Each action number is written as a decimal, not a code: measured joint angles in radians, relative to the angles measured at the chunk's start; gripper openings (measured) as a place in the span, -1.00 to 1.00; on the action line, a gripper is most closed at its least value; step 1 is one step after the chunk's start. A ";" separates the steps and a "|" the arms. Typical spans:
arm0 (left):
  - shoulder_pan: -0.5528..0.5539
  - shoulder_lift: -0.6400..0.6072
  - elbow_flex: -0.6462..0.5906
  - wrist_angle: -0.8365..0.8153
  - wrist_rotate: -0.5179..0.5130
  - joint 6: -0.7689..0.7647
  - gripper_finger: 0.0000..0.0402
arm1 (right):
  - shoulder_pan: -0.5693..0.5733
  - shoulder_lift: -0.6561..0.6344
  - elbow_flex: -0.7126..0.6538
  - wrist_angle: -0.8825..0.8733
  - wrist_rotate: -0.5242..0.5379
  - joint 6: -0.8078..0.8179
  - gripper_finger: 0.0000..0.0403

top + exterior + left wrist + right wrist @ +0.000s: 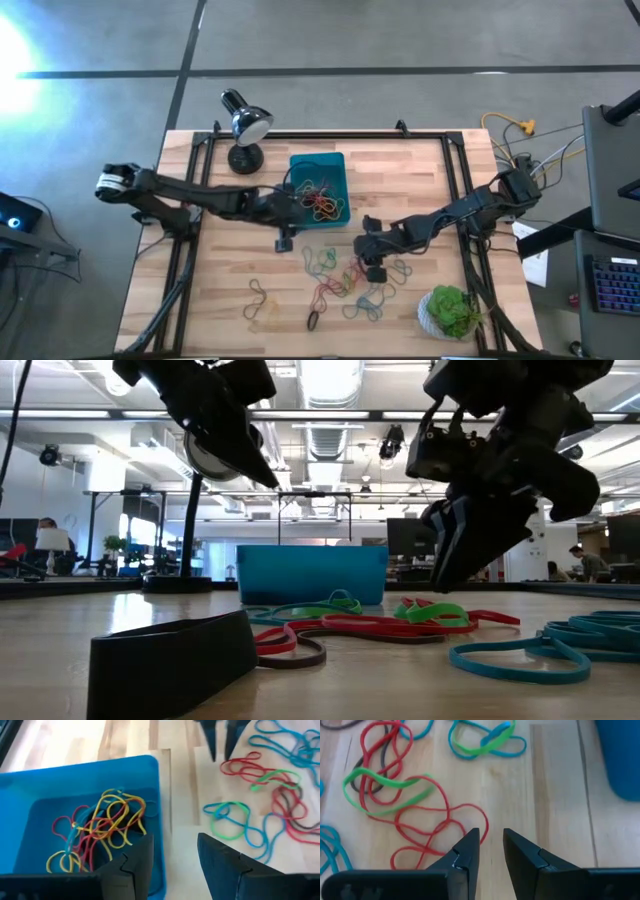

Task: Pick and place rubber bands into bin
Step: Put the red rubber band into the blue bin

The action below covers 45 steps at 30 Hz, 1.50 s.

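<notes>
A: Nearest us in the low view we see a black band, then red, green and blue bands loose on the table.

B: We see the right gripper low over that pile, fingers a little apart, a red band just beside the tips; nothing is pinched.

A: Farther back we find the bin, holding yellow and red bands.

B: We place the left gripper above the bin's near wall, fingers spread and empty. Beyond stands a lamp; a plant sits at the near right corner.
</notes>
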 joint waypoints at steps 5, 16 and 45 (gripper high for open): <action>-0.025 -0.010 0.000 0.001 0.000 -0.023 -0.31 | -0.001 0.000 -0.006 0.033 0.002 -0.018 -0.59; -0.041 -0.018 0.000 -0.009 -0.001 -0.045 -0.31 | -0.001 0.000 -0.006 0.062 0.001 -0.036 -0.59; -0.040 -0.019 0.000 -0.027 -0.001 -0.064 -0.31 | -0.004 0.055 -0.008 0.104 0.002 -0.033 -0.29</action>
